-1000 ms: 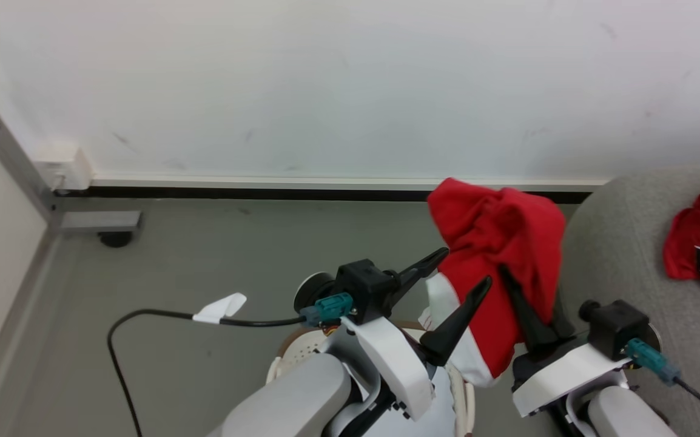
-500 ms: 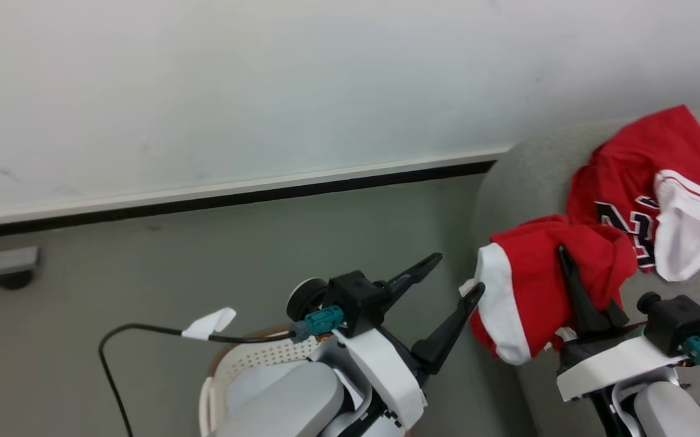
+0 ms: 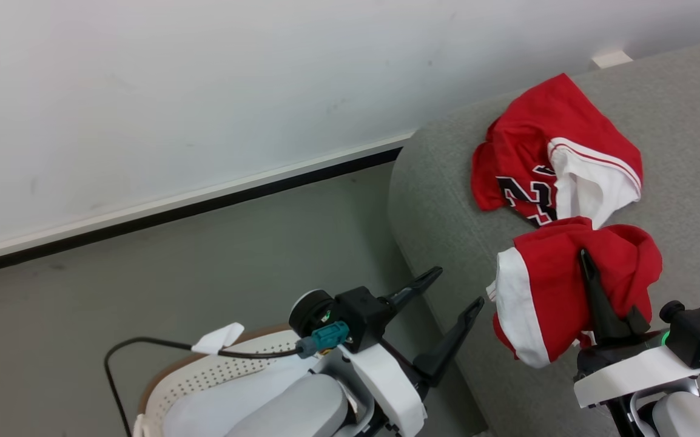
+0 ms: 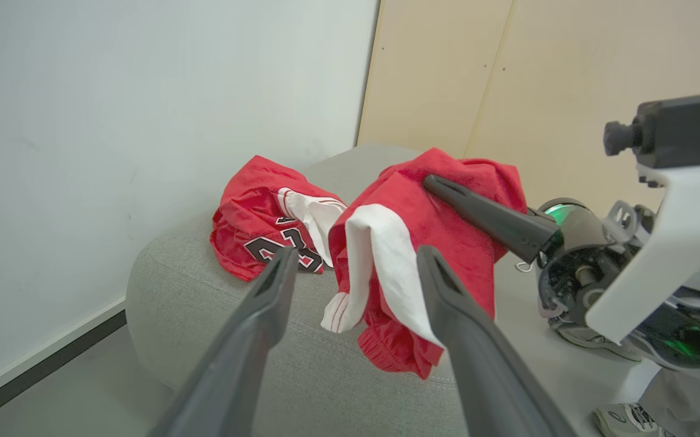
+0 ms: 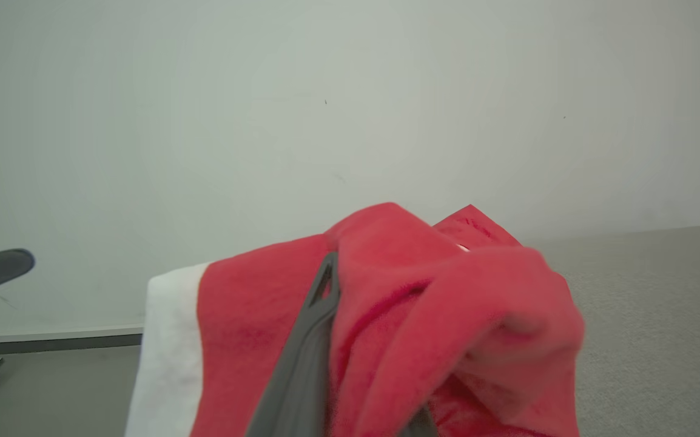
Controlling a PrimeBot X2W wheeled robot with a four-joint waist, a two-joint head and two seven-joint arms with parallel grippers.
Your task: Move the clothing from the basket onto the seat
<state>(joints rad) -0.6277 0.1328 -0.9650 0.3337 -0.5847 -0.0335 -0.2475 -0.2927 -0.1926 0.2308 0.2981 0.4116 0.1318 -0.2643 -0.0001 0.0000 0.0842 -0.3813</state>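
Observation:
My right gripper (image 3: 586,260) is shut on the red shorts (image 3: 568,285) with white trim. They hang bunched over the front part of the light-grey seat (image 3: 447,200); whether they touch it is unclear. The red jersey (image 3: 544,164) with black-and-white numerals lies crumpled on the seat just beyond. My left gripper (image 3: 458,286) stands open and empty beside the seat's rounded edge, left of the shorts. The cream basket (image 3: 204,376) sits low at the left under my left arm, its inside partly hidden. In the left wrist view the open gripper (image 4: 357,252) frames the shorts (image 4: 447,230) and jersey (image 4: 253,224). Red cloth (image 5: 417,303) drapes over my right gripper's fingers (image 5: 319,303).
A white wall (image 3: 204,91) with a dark skirting strip runs behind the grey floor (image 3: 204,261). A black cable with a white tag (image 3: 216,338) trails by the basket. A beige panel (image 4: 568,73) stands past the seat, and a shoe (image 4: 626,420) shows on the floor.
The head camera has swung right, bringing more of the seat and the jersey into view. My right gripper has carried the shorts from beside the seat to over it. The left gripper stays open.

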